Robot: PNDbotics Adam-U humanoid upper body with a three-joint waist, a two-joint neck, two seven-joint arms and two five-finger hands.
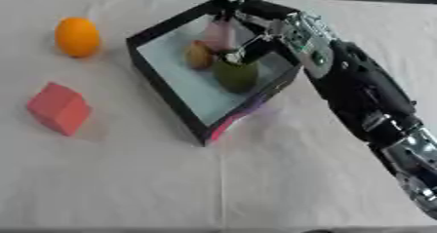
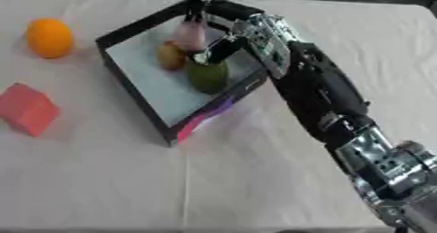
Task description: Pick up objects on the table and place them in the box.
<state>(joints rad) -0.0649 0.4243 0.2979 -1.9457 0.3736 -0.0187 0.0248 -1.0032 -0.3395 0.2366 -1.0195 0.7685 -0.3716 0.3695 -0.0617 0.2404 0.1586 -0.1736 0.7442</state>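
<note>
My right hand reached over the black box from four o'clock, its thumb above a green fruit and its fingers curled down at a pink thing; I could not tell whether they held it. Inside the box, a brownish fruit lay just beside the green one, with the pink thing at twelve o'clock. On the tabletop, an orange sat at ten o'clock of the box and a red block at eight o'clock.
</note>
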